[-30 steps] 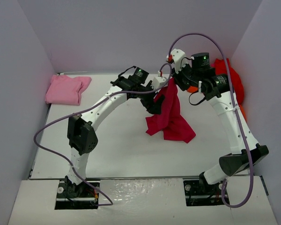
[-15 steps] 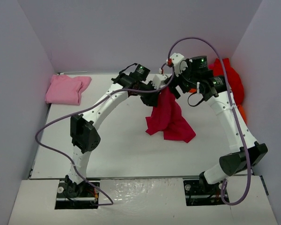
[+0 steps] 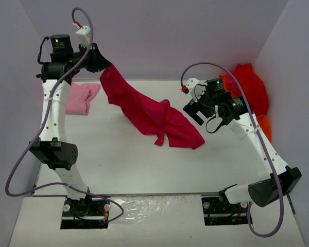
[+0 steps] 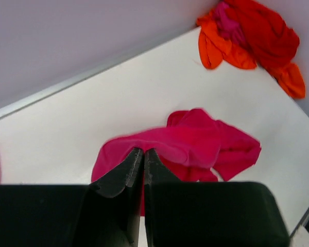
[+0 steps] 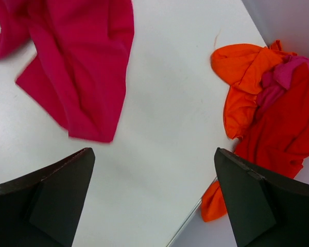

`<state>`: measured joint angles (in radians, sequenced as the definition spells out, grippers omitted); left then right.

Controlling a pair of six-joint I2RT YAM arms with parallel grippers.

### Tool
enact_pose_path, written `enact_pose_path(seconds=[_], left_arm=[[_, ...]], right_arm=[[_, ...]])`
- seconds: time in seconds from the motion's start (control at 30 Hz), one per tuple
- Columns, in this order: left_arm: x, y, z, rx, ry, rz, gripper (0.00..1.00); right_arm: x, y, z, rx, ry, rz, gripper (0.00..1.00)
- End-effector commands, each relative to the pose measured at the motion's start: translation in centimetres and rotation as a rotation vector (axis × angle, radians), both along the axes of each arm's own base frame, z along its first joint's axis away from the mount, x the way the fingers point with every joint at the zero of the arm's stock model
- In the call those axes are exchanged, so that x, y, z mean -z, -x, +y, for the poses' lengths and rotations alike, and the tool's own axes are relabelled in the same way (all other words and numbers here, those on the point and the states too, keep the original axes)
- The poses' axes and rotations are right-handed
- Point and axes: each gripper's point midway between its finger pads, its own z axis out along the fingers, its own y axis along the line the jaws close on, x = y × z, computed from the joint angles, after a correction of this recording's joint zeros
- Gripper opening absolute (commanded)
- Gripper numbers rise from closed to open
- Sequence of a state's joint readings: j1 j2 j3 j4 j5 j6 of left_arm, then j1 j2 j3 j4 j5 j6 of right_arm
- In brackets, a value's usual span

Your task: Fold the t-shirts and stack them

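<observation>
My left gripper (image 3: pixel 100 60) is raised high at the back left, shut on one edge of the crimson-magenta t-shirt (image 3: pixel 149 113). The shirt hangs slanting down to the right, and its lower end rests on the table. In the left wrist view the closed fingertips (image 4: pixel 136 154) pinch a fold of that shirt (image 4: pixel 195 144). My right gripper (image 3: pixel 193 110) hovers just right of the shirt's lower end, jaws wide open and empty (image 5: pixel 153 154). The light pink t-shirt (image 3: pixel 74 98) lies folded at the back left. The red t-shirt (image 3: pixel 247 87) and the orange t-shirt (image 3: pixel 265 123) lie crumpled at the back right.
White walls close in the table at the back and on both sides. The red and orange pile (image 5: pixel 278 113) sits against the right wall by the table's right edge (image 5: pixel 190 221). The left arm's upright links (image 3: pixel 51 123) stand in front of the pink shirt.
The right gripper opened and let go of the magenta shirt, then drew back to the right. The left gripper shut on the shirt and swung it up to the back left.
</observation>
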<state>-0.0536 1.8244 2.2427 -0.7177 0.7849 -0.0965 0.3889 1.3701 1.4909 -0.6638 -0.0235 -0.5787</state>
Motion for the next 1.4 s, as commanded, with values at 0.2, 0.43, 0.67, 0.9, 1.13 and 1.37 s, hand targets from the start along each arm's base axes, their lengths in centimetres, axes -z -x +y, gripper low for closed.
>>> enact_pose_path(seconds=[0.2,0.43,0.67,0.9,1.13,1.37], left_arm=[[-8.0,1.4,0.6,0.003,0.144,-0.164,0.00],[-7.8,1.6,0.7,-0.010,0.150,-0.159,0.00],[-7.5,1.8,0.6,-0.001,0.150,-0.149,0.00],[-7.0,2.0,2.1,-0.017,0.148,-0.141,0.00],[-5.9,2.5,2.2,-0.021,0.141,-0.124,0.00],[-4.9,2.7,2.6,-0.032,0.134,-0.110,0.00]], right_arm=[[6.0,6.6,2.2,-0.183,0.041,0.256,0.98],[13.7,8.9,7.9,-0.315,0.203,0.422,0.89],[14.7,4.9,13.3,-0.358,0.310,0.328,0.86],[15.1,0.9,15.5,-0.353,0.335,0.202,0.81],[19.9,-1.0,17.9,-0.359,0.359,0.236,0.66],[21.1,0.1,21.0,-0.387,0.365,0.235,0.59]])
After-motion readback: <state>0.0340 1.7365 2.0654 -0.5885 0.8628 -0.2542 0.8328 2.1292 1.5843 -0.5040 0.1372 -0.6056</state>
